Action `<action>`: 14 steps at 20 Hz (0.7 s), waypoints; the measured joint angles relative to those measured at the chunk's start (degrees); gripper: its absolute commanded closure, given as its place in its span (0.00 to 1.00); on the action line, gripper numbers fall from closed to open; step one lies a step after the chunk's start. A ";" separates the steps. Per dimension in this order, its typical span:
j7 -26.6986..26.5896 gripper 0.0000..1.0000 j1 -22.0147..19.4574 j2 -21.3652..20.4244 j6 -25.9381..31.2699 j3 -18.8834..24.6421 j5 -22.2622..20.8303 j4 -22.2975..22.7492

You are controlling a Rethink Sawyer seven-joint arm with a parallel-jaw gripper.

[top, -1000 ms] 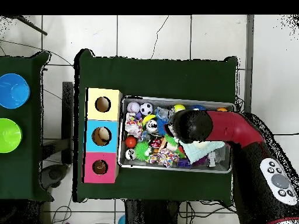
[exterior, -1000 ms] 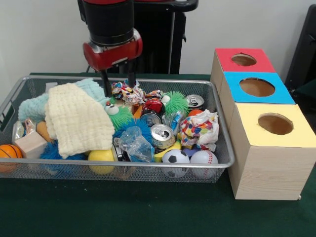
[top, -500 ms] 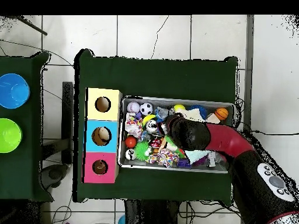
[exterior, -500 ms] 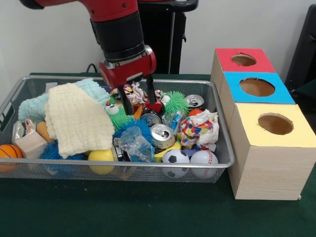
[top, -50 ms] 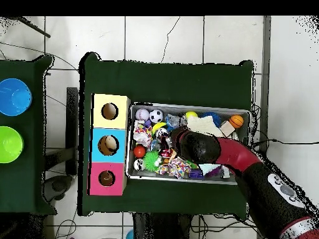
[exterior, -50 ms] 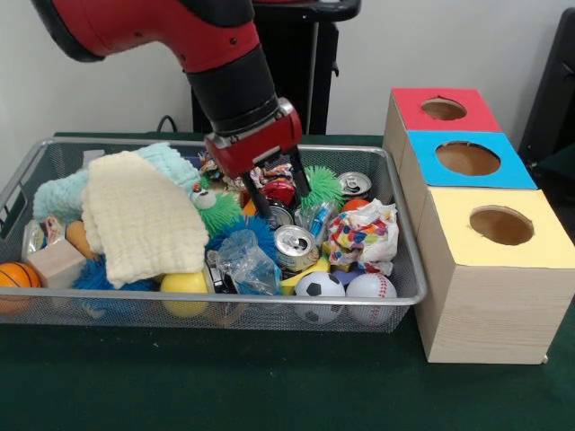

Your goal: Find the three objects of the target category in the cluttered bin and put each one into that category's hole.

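A wire mesh bin (exterior, -50 ms: 108, 303) is packed with clutter. My gripper (exterior, -50 ms: 282, 199) hangs low over its middle, open, with one finger (exterior, -50 ms: 261, 201) left and the other right of a red can (exterior, -50 ms: 279, 190). I cannot tell whether they touch it. Just in front lies a silver can (exterior, -50 ms: 295, 245), top toward the camera. Another can (exterior, -50 ms: 355, 183) sits at the back right. A soccer ball (exterior, -50 ms: 320, 286) and a baseball (exterior, -50 ms: 370, 286) rest at the front rim. In the overhead view the arm (top, -50 ms: 205, 147) hides the gripper over the bin (top, -50 ms: 187, 104).
Three boxes with holes stand to the right of the bin: red (exterior, -50 ms: 442, 109), blue (exterior, -50 ms: 467, 159), yellow (exterior, -50 ms: 499, 224). A cream cloth (exterior, -50 ms: 139, 220) and a teal one (exterior, -50 ms: 63, 193) cover the bin's left half. A basketball (exterior, -50 ms: 16, 277) sits in the front left corner.
The arm has swung rightward over the bin, lowering the open gripper down around the red can.
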 measured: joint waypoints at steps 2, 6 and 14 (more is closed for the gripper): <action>0.00 0.00 -0.65 1.23 -0.01 1.02 0.00 0.41; 0.00 0.00 -2.07 3.63 -0.58 3.50 -0.05 1.58; 0.00 0.00 -5.24 7.70 -5.15 9.13 -0.07 4.23</action>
